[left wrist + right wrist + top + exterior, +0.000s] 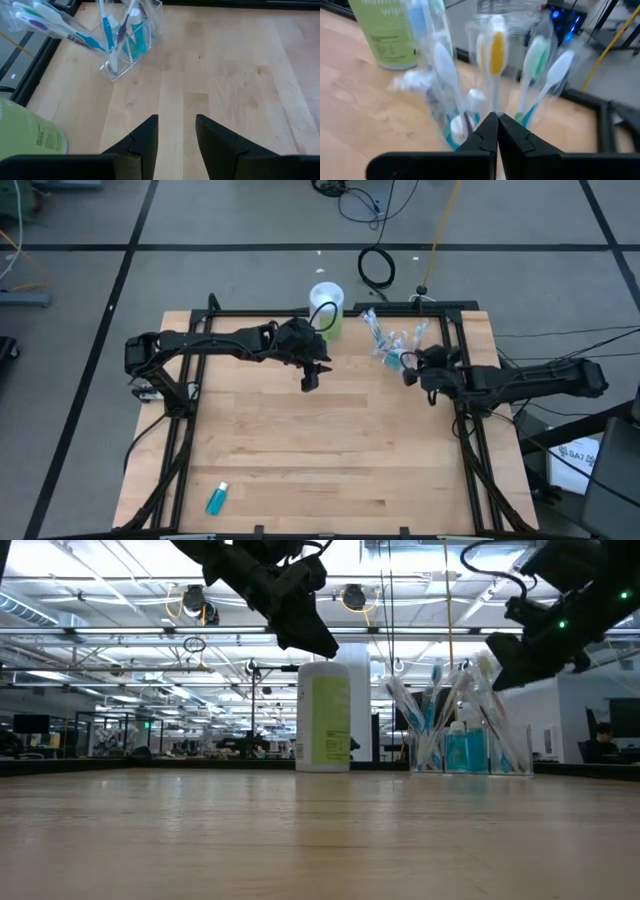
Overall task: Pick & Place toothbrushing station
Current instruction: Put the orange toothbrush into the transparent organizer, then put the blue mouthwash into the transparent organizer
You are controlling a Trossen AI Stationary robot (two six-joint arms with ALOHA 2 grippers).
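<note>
A small clear cup (392, 346) stands on the table's far right part. It holds several toothbrushes (440, 700) standing up and teal white-capped tubes (465, 750). It also shows in the left wrist view (127, 47) and the right wrist view (485, 75). My right gripper (407, 373) is shut, raised above the table just near of the cup, its tips (496, 120) pointing at the cup. My left gripper (310, 380) is open and empty, raised over the table's middle (176, 125). One teal tube (217, 498) lies alone near the front left corner. My right gripper's shut fingertips (497, 675) are close beside the toothbrushes' upper ends. I cannot tell whether they touch them.
A white wipes canister with a green label (327, 308) stands at the far edge, left of the cup (323, 715). A black frame (462, 330) borders the table. Bare wood lies in the middle and front (330, 450).
</note>
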